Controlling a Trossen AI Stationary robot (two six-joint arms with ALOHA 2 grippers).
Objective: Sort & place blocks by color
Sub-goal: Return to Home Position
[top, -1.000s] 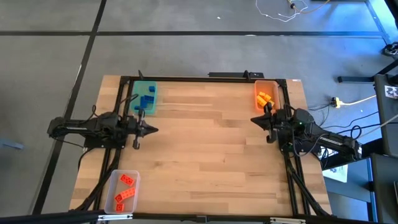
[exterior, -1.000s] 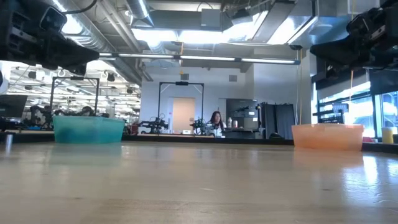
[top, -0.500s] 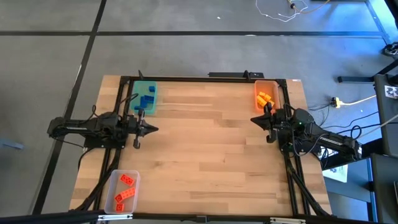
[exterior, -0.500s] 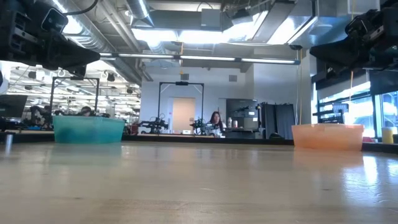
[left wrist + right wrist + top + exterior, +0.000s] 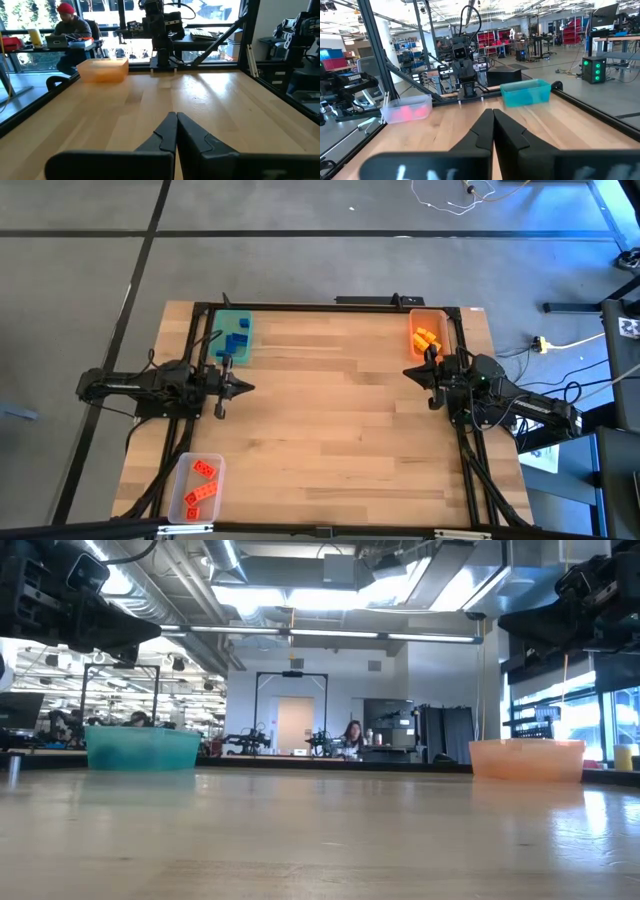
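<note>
Right, I'm looking down on the table [image 5: 340,420], and the left gripper [image 5: 248,388] hangs at 9 o'clock, just inside the edge, pointing toward the middle. On my left wrist feed its two fingers [image 5: 165,135] are pressed together tip to tip, with nothing between them. The right gripper [image 5: 408,372] sits opposite at 3 o'clock, pointing inward too. Its own feed shows the same thing: fingers [image 5: 482,130] flat against each other, holding nothing. From table height I see both arms only high up, above the wood and not touching it.

Now the blocks. The blue blocks [image 5: 238,340] lie in the green tray [image 5: 232,318] at 11 o'clock, just beyond the left gripper. The yellow blocks [image 5: 427,338] lie in the orange tray [image 5: 430,317] at 1 o'clock, just beside the right gripper. The red blocks [image 5: 203,483] lie in the clear tray [image 5: 182,480] at 7 o'clock, by the near corner and well apart from both grippers. I can't count any pile for certain from up here.

Out in the room, a person [image 5: 352,735] shows beyond the far edge, between the green and orange trays. On the left wrist feed, another person in a red cap [image 5: 67,25] sits at a desk past the orange tray.
</note>
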